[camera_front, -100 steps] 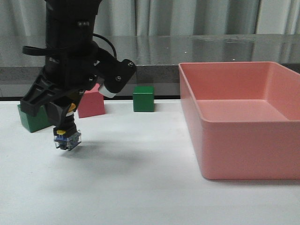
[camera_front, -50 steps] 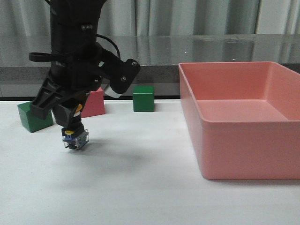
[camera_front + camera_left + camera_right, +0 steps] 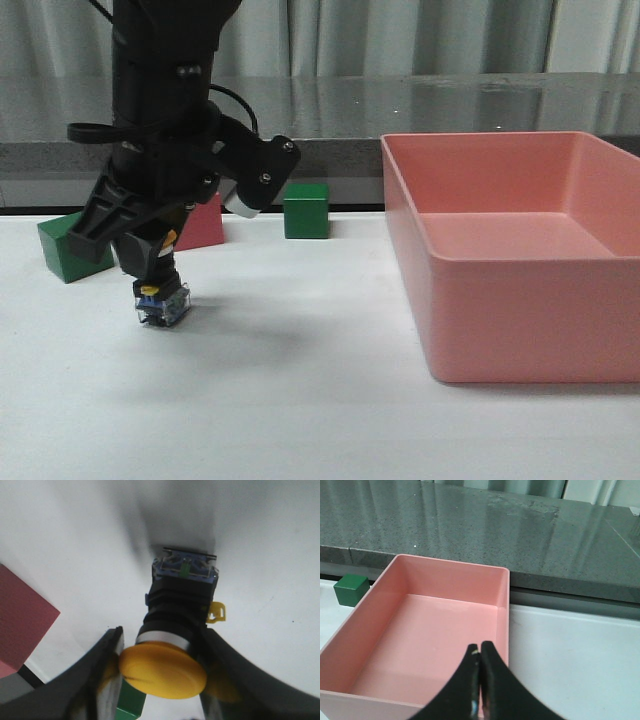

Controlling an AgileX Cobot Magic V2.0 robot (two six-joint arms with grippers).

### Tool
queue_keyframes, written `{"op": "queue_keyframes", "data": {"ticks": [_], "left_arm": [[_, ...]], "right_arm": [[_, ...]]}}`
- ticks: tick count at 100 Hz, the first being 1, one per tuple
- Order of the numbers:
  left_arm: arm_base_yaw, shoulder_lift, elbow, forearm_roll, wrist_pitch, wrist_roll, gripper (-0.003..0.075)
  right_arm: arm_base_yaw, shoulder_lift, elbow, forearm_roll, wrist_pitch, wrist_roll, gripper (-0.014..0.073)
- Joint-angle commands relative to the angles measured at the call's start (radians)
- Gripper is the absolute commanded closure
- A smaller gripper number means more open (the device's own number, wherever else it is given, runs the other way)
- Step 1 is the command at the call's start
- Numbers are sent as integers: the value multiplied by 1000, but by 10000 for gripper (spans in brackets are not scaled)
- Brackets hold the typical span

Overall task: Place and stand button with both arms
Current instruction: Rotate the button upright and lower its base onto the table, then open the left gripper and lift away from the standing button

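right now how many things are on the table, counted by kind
green cubes: 2, one at the far left, one further back near the middle
pink block: 1, partly hidden behind the left arm
pink bin: 1
push-button switch: 1, held in the left gripper
total: 5

Even, diffuse overhead lighting; soft shadow on the white table [image 3: 300, 400] at lower left of the front view. Glare streaks across the grey counter [image 3: 470, 525]. Close foreground blurred in left wrist view.
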Motion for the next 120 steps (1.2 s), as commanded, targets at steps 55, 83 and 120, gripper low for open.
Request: {"op": "queue_keyframes", "data": {"ticks": [55, 83, 120], "left_arm": [[8, -135, -29, 42, 103, -15, 245], [142, -326, -29, 50, 159, -273, 601], [407, -629, -6, -363, -33, -333, 740]], "right_arm": [[-4, 7, -27, -14, -84, -2, 707], [-4, 7, -27, -14, -84, -2, 707], [-4, 7, -27, -14, -84, -2, 707]]}}
